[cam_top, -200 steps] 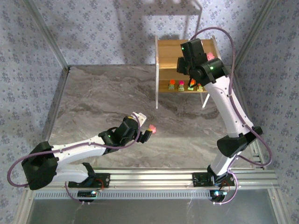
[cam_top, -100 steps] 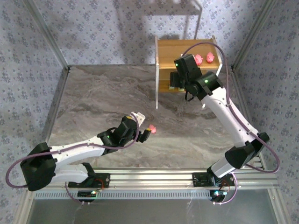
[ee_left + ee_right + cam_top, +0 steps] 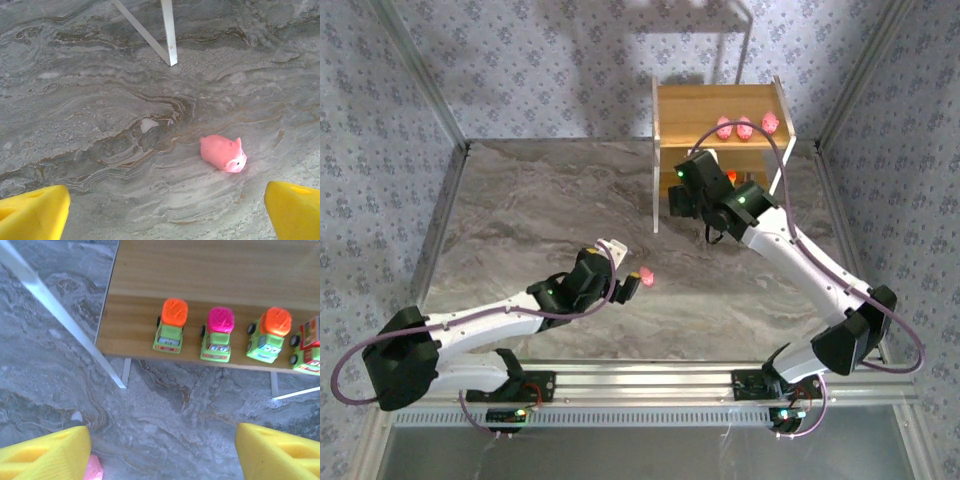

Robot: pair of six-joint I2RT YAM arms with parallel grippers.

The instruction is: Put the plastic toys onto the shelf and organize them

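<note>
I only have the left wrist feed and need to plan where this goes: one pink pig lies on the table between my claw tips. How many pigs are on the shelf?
Observer: Three pink pigs sit in a row on the upper board of the shelf.
Operator: And the blocky toys?
Observer: Four toy trucks stand side by side on the lower board, fronts facing out.
Operator: Where is the right claw?
Observer: The right claw hangs open and empty over the table, just in front of the lower board.
</note>
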